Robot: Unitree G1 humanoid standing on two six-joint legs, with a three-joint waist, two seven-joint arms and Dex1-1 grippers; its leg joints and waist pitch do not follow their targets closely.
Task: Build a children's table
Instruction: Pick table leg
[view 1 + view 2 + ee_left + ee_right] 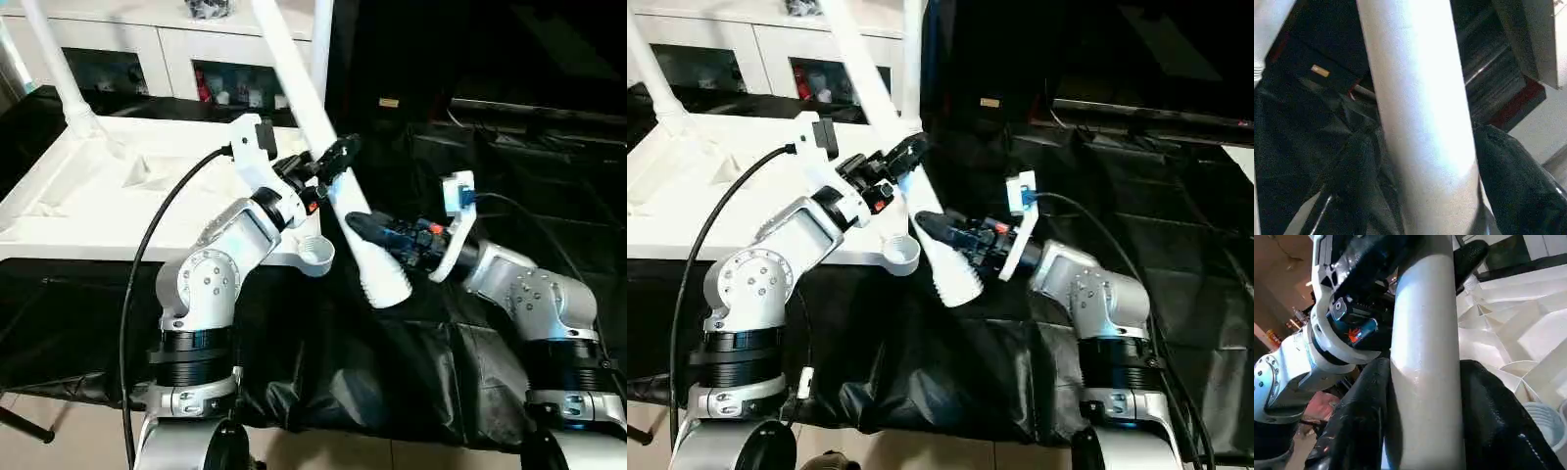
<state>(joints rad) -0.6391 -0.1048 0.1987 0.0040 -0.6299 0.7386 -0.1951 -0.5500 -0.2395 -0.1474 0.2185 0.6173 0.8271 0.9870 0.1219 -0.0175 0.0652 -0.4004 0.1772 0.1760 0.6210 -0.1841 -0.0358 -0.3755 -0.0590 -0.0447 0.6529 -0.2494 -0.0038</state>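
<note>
Between both claws in the eye views, a white leg (pixel 338 201) slanted: right claw (pixel 364 227) clamped its lower part, left claw (pixel 331 157) straddled it higher, beside the tabletop (pixel 88 196). Right wrist view: fingers (pixel 1488 416) gripped it. Left wrist view: fingers (pixel 1520 181) flanked it, contact unclear.

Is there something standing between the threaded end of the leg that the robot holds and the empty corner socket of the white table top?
Nothing visible does. The leg's threaded end hangs just beside the empty corner socket, with only black cover below. The right gripper clamps the leg.
</note>
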